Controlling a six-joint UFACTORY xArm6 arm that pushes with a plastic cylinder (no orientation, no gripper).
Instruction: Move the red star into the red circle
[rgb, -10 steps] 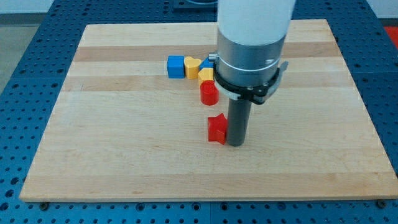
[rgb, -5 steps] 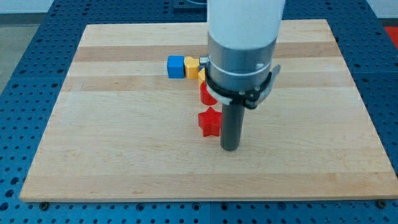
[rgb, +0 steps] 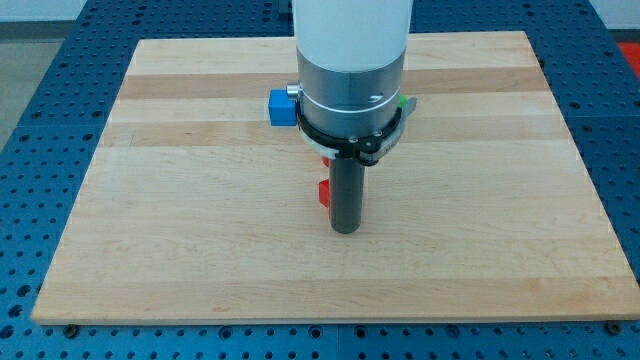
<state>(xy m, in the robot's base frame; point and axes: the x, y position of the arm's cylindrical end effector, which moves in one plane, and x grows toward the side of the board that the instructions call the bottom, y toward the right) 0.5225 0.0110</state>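
Observation:
The red star (rgb: 324, 193) shows only as a small red sliver at the left side of my rod, near the middle of the board. My tip (rgb: 345, 229) rests on the board right beside it, just below and to its right, and the rod hides most of it. The red circle is almost fully hidden behind the arm; a thin red edge (rgb: 325, 160) shows just above the star. I cannot tell whether the star touches the circle.
A blue cube (rgb: 281, 108) sits at the arm's left, partly covered. A small green piece (rgb: 405, 103) peeks out at the arm's right. The arm hides the yellow blocks. The wooden board (rgb: 150, 200) lies on a blue pegboard.
My arm and tip have moved to the view's left and slightly up. The red star has been pushed up and left toward the red circle. The arm now covers the yellow blocks and most of both red blocks.

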